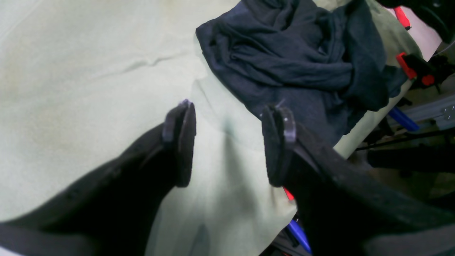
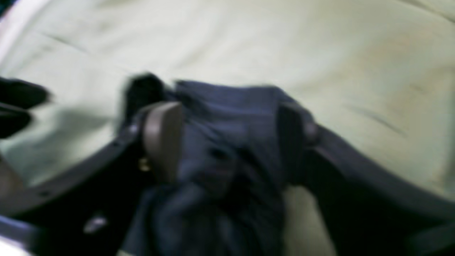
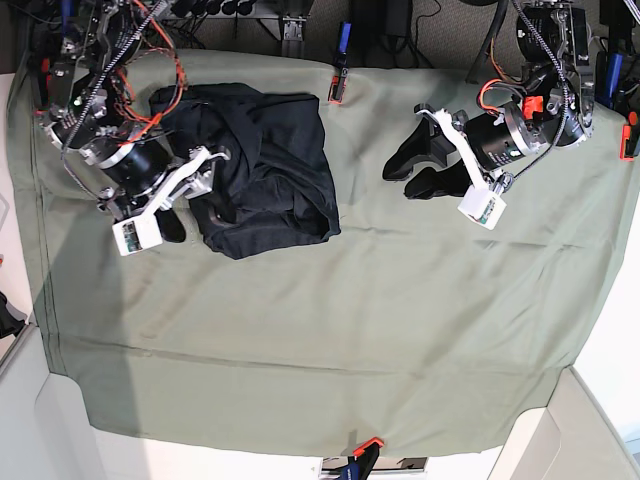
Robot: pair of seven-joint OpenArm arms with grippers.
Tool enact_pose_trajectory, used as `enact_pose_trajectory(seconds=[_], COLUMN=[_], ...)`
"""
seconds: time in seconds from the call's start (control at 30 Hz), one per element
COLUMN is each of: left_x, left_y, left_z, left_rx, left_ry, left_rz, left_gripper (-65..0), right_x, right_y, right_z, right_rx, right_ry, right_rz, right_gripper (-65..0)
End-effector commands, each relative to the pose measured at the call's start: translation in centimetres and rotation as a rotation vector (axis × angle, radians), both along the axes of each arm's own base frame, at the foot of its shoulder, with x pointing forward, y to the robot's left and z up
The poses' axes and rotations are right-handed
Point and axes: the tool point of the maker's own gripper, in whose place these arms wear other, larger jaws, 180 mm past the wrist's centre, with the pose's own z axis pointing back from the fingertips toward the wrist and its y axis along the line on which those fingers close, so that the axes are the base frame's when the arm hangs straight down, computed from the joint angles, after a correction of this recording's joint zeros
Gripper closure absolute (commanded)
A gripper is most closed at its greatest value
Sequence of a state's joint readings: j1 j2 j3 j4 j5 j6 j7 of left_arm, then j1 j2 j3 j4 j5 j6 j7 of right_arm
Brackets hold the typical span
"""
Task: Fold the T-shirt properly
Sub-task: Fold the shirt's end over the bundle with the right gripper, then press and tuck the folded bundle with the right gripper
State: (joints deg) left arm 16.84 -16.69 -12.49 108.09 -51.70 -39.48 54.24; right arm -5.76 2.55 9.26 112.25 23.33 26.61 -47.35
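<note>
The dark navy T-shirt (image 3: 265, 165) lies crumpled in a heap on the far left part of the sage-green table cloth (image 3: 350, 320). My right gripper (image 3: 197, 205) is at the heap's left edge. In the blurred right wrist view its jaws stand wide apart (image 2: 229, 140) with bunched shirt fabric (image 2: 231, 117) between them. My left gripper (image 3: 405, 170) is open and empty above bare cloth, to the right of the shirt. In the left wrist view its jaws (image 1: 229, 142) are apart, and the shirt (image 1: 295, 60) lies beyond them.
Red and blue clamps hold the cloth at the far edge (image 3: 338, 85) and the near edge (image 3: 365, 460). A red clamp (image 1: 405, 64) sits by the shirt in the left wrist view. Cables and arm bases line the back corners.
</note>
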Motion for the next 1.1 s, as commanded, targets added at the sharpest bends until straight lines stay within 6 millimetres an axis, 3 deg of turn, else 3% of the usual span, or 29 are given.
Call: enact_pose_trajectory(seconds=[0.0,0.1,0.23,0.37,0.6,0.73,0.9,1.07], left_x=[0.4,0.4,0.6,0.6,0.6,0.6,0.5,0.4], left_y=[-0.1,-0.1,-0.1,-0.1,-0.4,-0.3,-0.5,-0.4], left_z=[1.1,1.1,1.3,1.3,1.8,1.8,2.0,2.0], left_rx=[-0.017,-0.019,-0.026,-0.026,-0.062,-0.061,-0.079,-0.074], left_ry=[-0.038,-0.042,-0.051,-0.050,-0.055,-0.055,-0.053,-0.048], left_rz=[-0.006,-0.005,0.000,-0.001,-0.003,-0.002,-0.006,-0.011], left_gripper=[-32.6,-32.6,-32.6,-32.6,-32.6,-32.6,-32.6,-32.6], right_x=[0.4,-0.7,-2.3,-4.3,-9.6,-12.3,-13.6,-12.3], right_y=[-0.2,-0.4,1.8,5.4,13.3,16.5,17.9,17.0], right_z=[1.4,0.9,0.0,-0.8,-1.1,-1.0,-0.5,-0.2], right_rx=[0.016,0.028,0.051,0.080,0.137,0.132,0.158,0.096], right_ry=[-0.049,-0.028,0.002,0.043,0.090,0.093,0.086,0.041], right_rz=[0.008,0.037,0.117,0.225,0.484,0.613,0.673,0.639], right_gripper=[-44.6,-44.5,-44.5,-44.5,-44.5,-44.5,-44.5,-44.5])
